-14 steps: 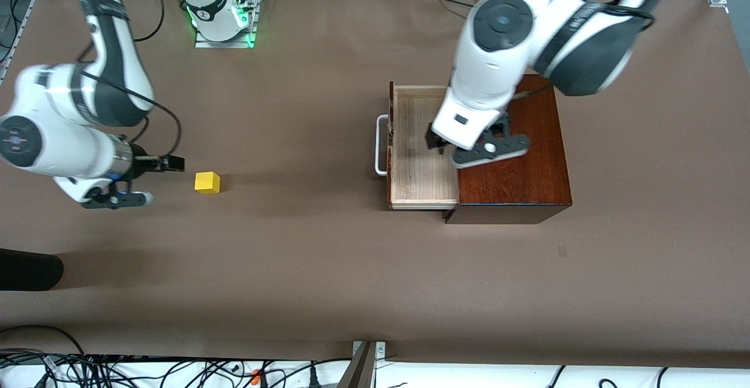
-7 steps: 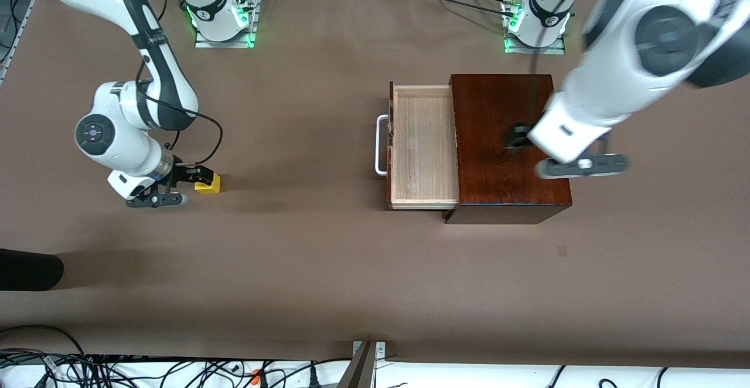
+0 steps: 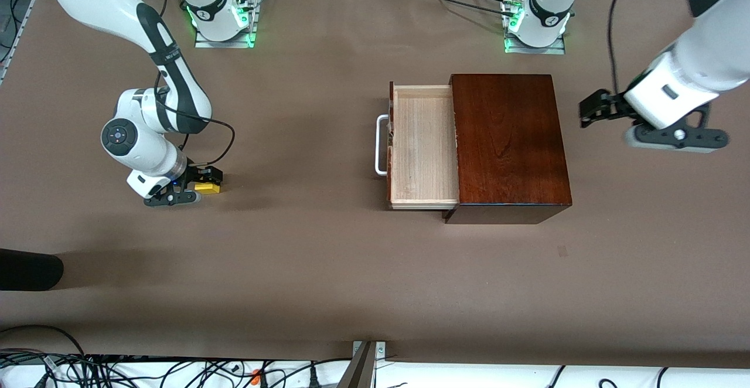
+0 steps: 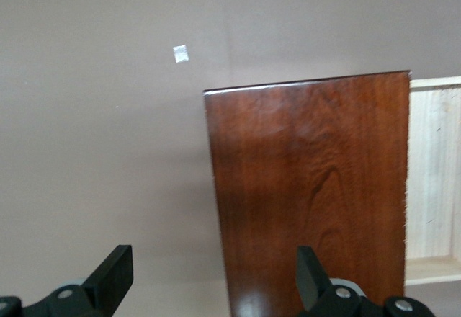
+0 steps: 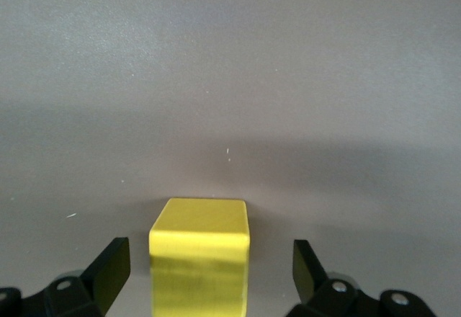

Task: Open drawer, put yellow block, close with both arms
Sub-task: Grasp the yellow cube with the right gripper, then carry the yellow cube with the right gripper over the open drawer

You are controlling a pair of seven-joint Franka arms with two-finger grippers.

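Down at the right arm's end of the tabletop (image 3: 328, 271), my right tool (image 3: 206, 178) has dropped from its approach onto the yellow block (image 3: 208, 187); a second ago it was beside the cube, and now the cube sits between my fingers (image 5: 108, 270), which stand wide apart with space on both sides, touching nothing as far as I can see. The block rests flat on the tabletop, well apart from the drawer (image 3: 423, 145).

My left tool (image 3: 593, 109) has changed more. A second ago it hung over the open tray; now it has swung clear toward the left arm's end, over bare tabletop just beside the dark wooden box (image 3: 508, 142), fingers apart and holding nothing. Its wrist camera looks back at the box top and a strip of the pale tray.

That retreat matters: the drawer stands pulled out, its white loop handle (image 3: 381, 145) facing the block's end, and the tray is empty with nothing above it. I judge the opening step done and the pick about to begin. Closing squarely on the cube is what I need next, then a carry across to the tray.
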